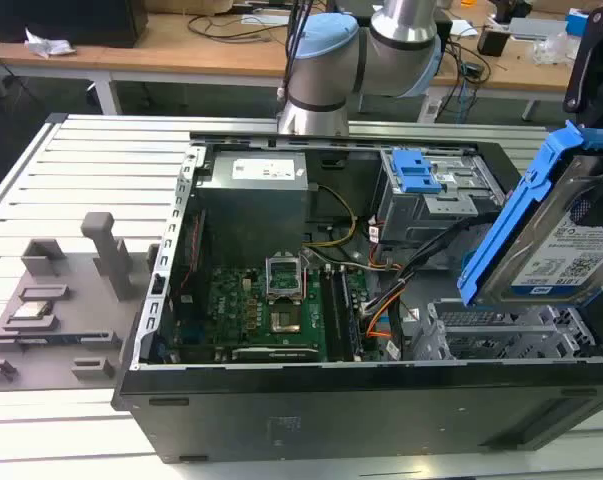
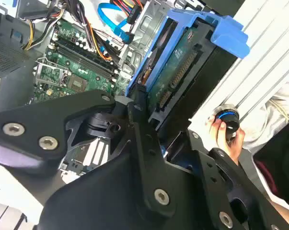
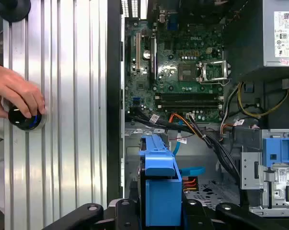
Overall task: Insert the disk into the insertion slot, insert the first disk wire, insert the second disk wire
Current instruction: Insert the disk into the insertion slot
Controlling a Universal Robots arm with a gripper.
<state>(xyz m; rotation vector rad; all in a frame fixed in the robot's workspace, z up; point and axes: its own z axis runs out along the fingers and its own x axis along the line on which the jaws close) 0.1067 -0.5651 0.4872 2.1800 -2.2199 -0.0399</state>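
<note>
My gripper is shut on the disk, a silver drive with a white-and-blue label in a bright blue carrier. In the exterior view the disk hangs tilted above the case's near corner on the exterior view's right, with the gripper above it. Just below it lies the insertion slot, a bay of silver perforated metal. In the first wrist view the blue carrier sits between the gripper's black links, with the perforated slot floor beside it. Loose orange, blue and black wires lie near the slot.
The open black computer case holds a green motherboard, a power supply and a grey cage with a blue latch. A person's hand rests on a round knob on the ribbed table. A grey fixture stands outside the case.
</note>
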